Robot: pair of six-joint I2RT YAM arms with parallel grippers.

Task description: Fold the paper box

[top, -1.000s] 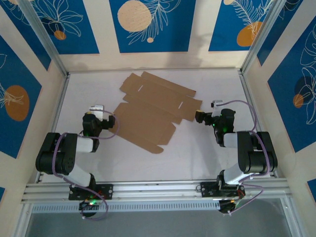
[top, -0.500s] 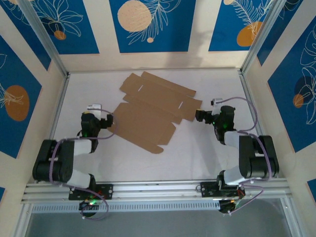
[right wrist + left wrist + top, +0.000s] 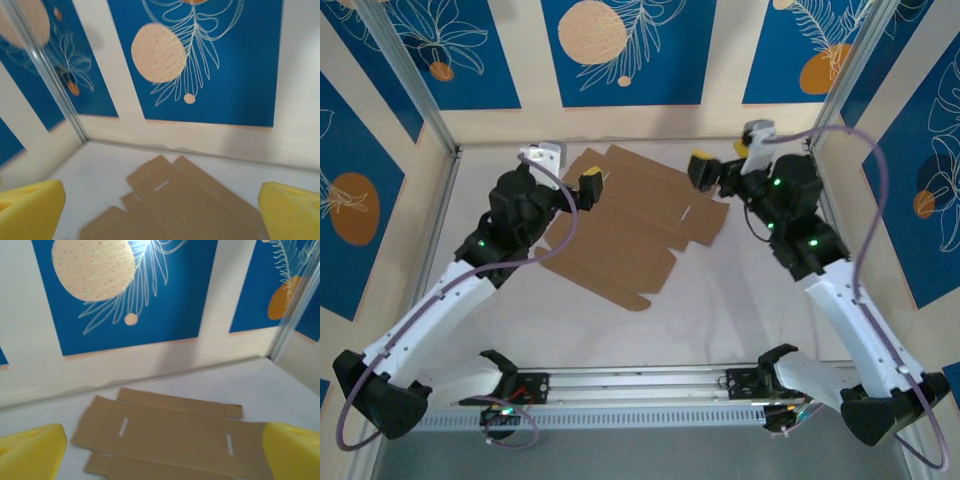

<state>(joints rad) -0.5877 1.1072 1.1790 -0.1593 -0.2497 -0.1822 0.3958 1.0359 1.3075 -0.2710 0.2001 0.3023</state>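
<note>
Table (image 3: pixel 720 320): white and flat, bare around the cardboard; serves as a bed for creasing.
Box (image 3: pixel 630 225): unfolded blank, lying flat mid-table toward the far wall, askew to the table's edges; no panel stood up, so folding judged not yet begun.
Left gripper (image 3: pixel 588 188): poised above the blank's far-left corner, well clear of it; yellow fingers (image 3: pixel 30 452) spread wide, holding nothing; likely placed to look down the sheet before picking a flap.
Right gripper (image 3: pixel 703 168): poised above the far-right end, clear of the cardboard; spread fully, empty; mirrors the left, probably so each arm takes 1 side.
Slits (image 3: pixel 123 426): 2 short cuts in the long far panel, 1 toward each end; judged to take tabs once the sides go up.
</note>
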